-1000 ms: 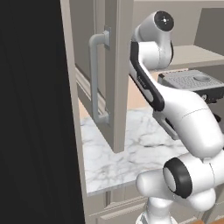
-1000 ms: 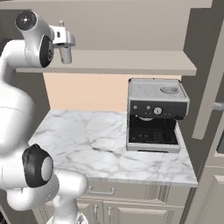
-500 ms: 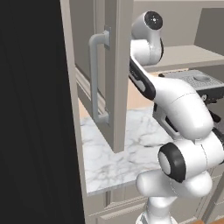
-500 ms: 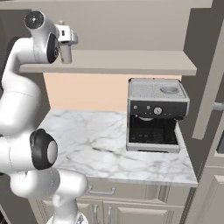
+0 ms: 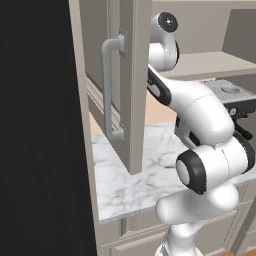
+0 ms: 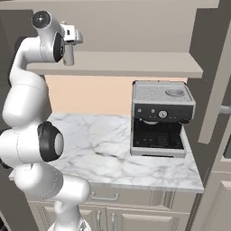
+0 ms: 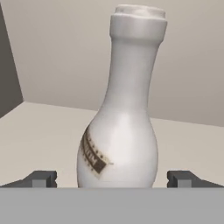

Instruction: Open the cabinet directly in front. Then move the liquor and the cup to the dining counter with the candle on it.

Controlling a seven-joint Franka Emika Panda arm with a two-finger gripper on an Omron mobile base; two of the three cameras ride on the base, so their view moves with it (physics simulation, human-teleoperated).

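Cabinet (image 5: 134, 85): greige wall unit, both doors swung open; the left door stands edge-on in the left base view with its long grey bar handle (image 5: 111, 90) facing left. A plain inner shelf (image 6: 131, 63) runs across the opening.

Liquor (image 7: 120, 113): pale grey-beige bottle with rounded shoulders, slender neck and a dark slanted label low on its side. It stands upright on the shelf, toward its left end, close to the front edge.

Gripper (image 7: 111, 178): raised to shelf height at the left end of the shelf, pointed into the cabinet. Jaws wide open, one fingertip (image 7: 41, 178) on either side of the bottle's base, both clear of it; nothing held.

Countertop (image 6: 113, 151): short white grey-veined marble surface below the cabinet. A black and steel espresso machine (image 6: 160, 118) sits at its right end against the back wall.
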